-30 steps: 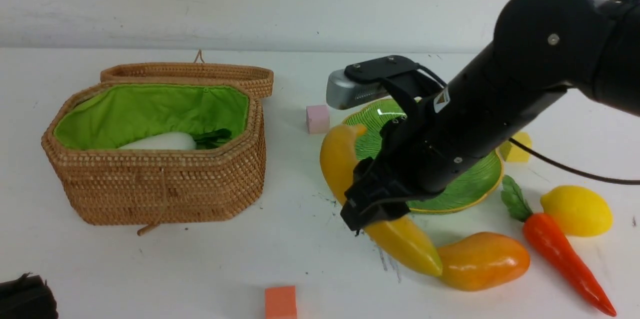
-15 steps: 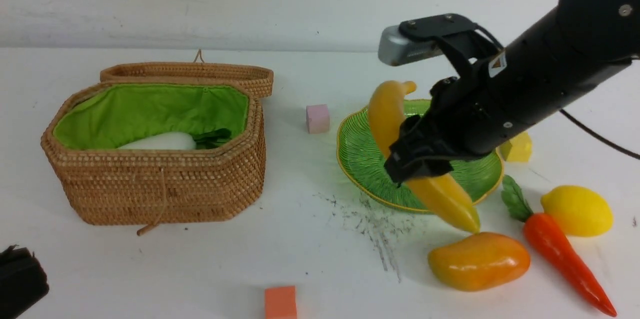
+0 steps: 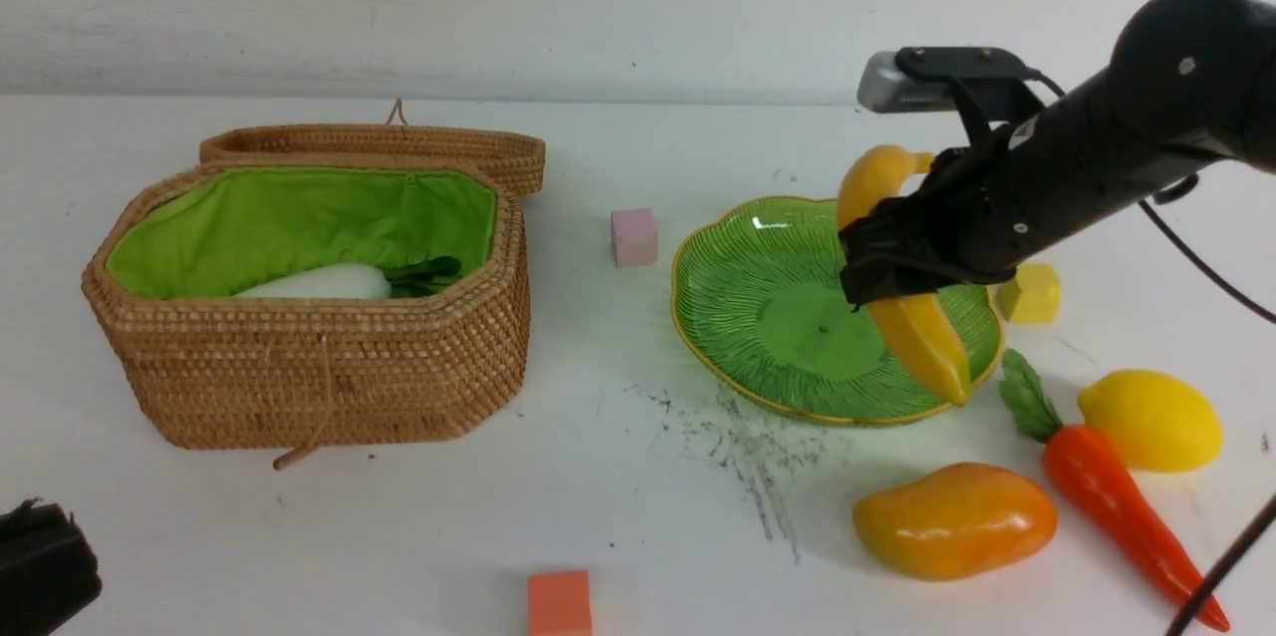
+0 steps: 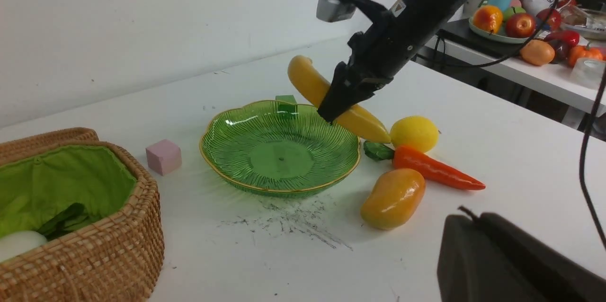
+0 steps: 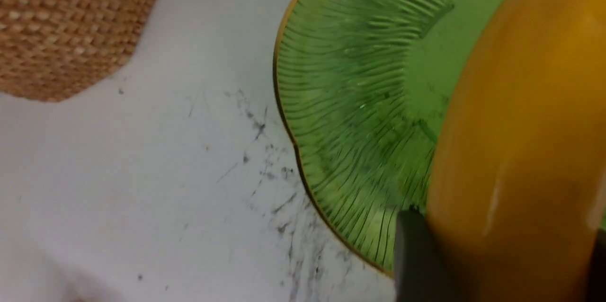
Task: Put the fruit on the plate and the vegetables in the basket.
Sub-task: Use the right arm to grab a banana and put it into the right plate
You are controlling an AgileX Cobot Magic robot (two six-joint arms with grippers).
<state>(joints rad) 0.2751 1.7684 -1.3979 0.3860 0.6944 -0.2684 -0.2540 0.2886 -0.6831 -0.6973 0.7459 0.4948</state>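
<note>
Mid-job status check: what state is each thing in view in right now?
Ribbed green glass plate: bare.
Long curved yellow banana: gripped, tilted over the plate's right side.
Right gripper: shut on banana.
Left gripper: shut, empty.
Tan wicker basket: lid open.
White radish: lying inside basket.
Orange-yellow mango: on table.
Oval yellow lemon: on table.
Orange-red carrot: on table.
</note>
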